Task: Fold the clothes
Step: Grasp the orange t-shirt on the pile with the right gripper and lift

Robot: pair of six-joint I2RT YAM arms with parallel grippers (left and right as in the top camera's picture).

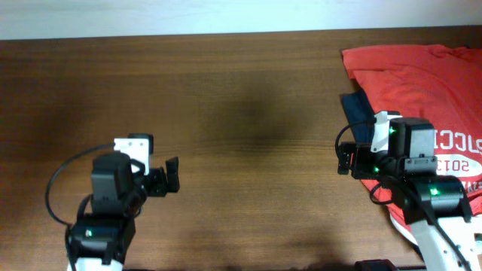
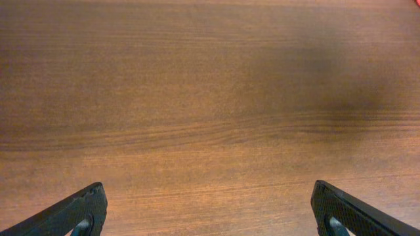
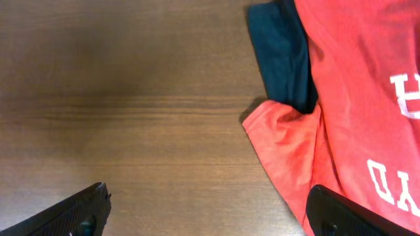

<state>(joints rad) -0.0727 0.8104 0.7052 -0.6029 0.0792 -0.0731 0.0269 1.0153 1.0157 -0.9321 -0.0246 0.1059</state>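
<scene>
Black fingers (image 2: 75,213) of the left gripper (image 2: 210,219) stand wide apart at the bottom corners of its wrist view. They hold nothing, and only the bare wood of the table (image 2: 210,98) shows between and beyond them. From overhead, this gripper sits toward the near-left corner of the tabletop and points rightward to the middle, well apart from any cloth. The left arm (image 1: 105,203) rises behind it at the near edge.

The right gripper (image 3: 207,213) is likewise spread and empty. One of its fingers (image 3: 348,213) hangs over the border of the shirt (image 3: 354,78) and the other over bare wood. The first does not touch the cloth. From overhead the gripper points leftward, and the right arm (image 1: 437,196) behind it covers part of the shirt near the right edge.

The shirt is orange-red and lies spread and rumpled along the right edge, from the far-right corner toward the near edge, running out of frame on the right. White lettering (image 3: 403,98) shows on it. A flap of its cloth juts leftward toward the table's middle, just ahead of the right gripper. Navy cloth (image 3: 282,52) pokes out from under the shirt's left border just beyond that flap, touching it, and lies flat on the wood.
</scene>
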